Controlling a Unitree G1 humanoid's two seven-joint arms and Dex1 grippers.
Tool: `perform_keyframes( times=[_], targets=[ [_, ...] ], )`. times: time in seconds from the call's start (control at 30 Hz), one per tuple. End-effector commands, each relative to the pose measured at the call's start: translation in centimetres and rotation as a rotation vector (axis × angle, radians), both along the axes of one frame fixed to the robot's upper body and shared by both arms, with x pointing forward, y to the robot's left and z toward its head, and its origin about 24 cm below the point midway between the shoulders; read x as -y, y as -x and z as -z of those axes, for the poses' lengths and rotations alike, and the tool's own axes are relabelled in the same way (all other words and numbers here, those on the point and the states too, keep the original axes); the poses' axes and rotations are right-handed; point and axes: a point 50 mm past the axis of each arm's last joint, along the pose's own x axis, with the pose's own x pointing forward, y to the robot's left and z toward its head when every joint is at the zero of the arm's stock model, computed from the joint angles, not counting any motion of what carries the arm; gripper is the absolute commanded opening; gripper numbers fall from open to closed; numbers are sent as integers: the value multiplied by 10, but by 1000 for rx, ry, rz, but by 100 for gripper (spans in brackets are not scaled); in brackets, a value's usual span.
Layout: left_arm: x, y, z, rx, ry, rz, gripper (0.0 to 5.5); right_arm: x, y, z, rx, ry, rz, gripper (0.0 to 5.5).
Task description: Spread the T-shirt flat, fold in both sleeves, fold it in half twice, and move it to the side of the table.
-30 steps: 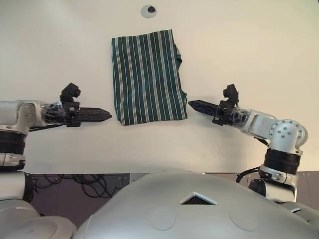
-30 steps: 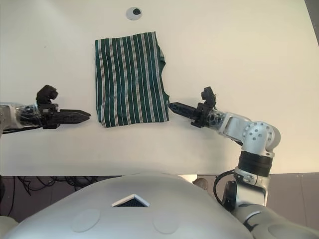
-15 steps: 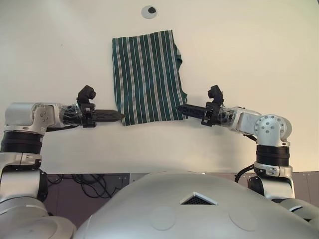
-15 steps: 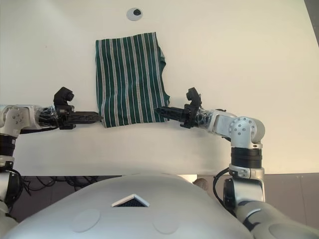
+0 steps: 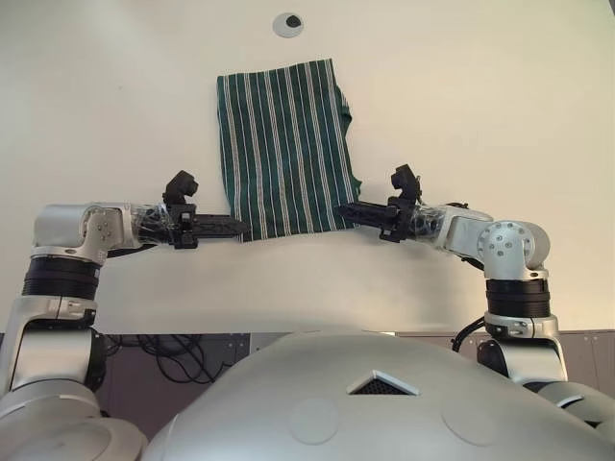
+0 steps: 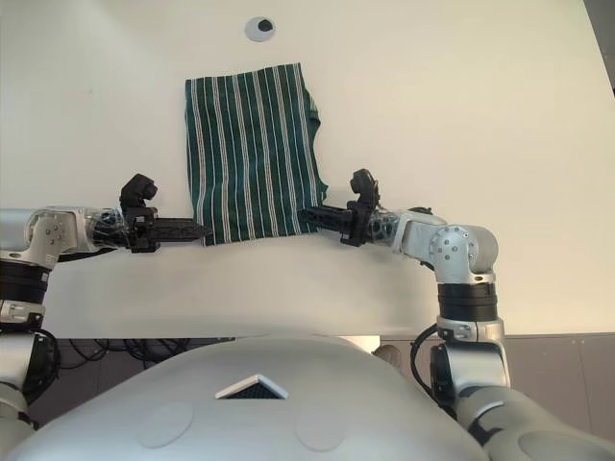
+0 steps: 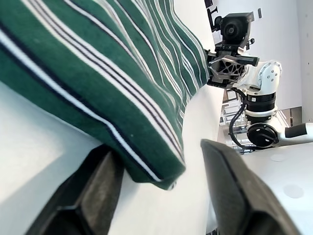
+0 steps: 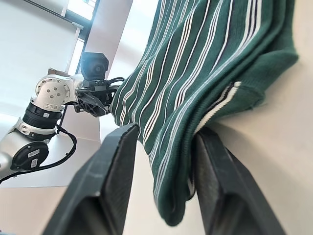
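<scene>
Wrist views are showing the folded green, white-striped T-shirt [image 7: 122, 63] corners sitting inside both spread, unclenched finger pairs; head view is placing it between left gripper [image 5: 240, 229] and right gripper [image 5: 343, 211] tips.

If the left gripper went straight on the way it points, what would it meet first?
The near corner of the T-shirt: the left gripper holds open fingers around that edge, so it likely pushes into cloth at once.

The T-shirt [image 5: 283, 144] is soft, matt knitted cloth. The table [image 5: 480, 96] is smooth and matt; the fingers [image 7: 230, 191] look like matt black plastic.
</scene>
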Motion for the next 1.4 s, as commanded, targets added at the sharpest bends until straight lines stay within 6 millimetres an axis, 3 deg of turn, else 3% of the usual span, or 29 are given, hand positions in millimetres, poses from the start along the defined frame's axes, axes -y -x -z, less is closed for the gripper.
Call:
perform_keyframes(
  times=[0.03, 0.33, 0.43, 0.57, 0.7, 0.93, 1.07, 1.27, 1.4],
  targets=[
    [-1, 5, 11, -48, -61, -19, 194, 14, 14, 25, -93, 160, 10, 126],
    [2, 2, 4, -30, -32, -5, 74, 20, 24, 34, -117, 225, -6, 45],
    [0, 11, -8, -41, -1, 39, 38, 23, 33, 31, -142, 207, -18, 23],
    [-2, 23, -28, -44, 5, 121, 13, 28, 51, 9, -157, 118, -30, 1],
    [4, 20, -49, -11, 30, 173, 12, 34, 57, -20, -126, 44, -31, 0],
    [14, 6, -68, 38, 88, 205, 12, 20, 7, -63, 11, -57, -65, 0],
    [18, -20, -78, 87, 101, 190, 12, 12, -23, -80, 50, -73, -88, 0],
    [21, -64, -66, 85, 101, 115, 12, 5, -73, -75, -41, -15, -55, 0],
    [20, -79, -52, 55, 109, 56, 12, 2, -101, -68, -48, -18, -5, 0]
  ],
)
